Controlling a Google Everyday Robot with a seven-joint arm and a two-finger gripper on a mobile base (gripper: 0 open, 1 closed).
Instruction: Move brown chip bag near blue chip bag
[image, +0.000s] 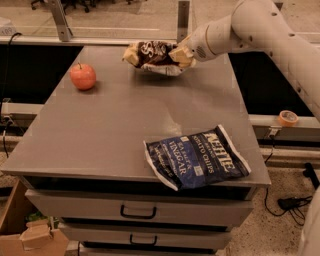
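The gripper was up at the far edge of the counter, fingers clamped on the right end of the brown chip bag. The blue chip bag lay flat at the near right corner, well apart.

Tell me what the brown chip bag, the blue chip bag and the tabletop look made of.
The brown chip bag: likely foil-lined plastic, crinkled, with glints; the gripper sits at its right end. The blue chip bag: probably printed plastic film, creased, faintly glossy. The tabletop: smooth grey surface with a soft sheen, maybe metal or laminate.
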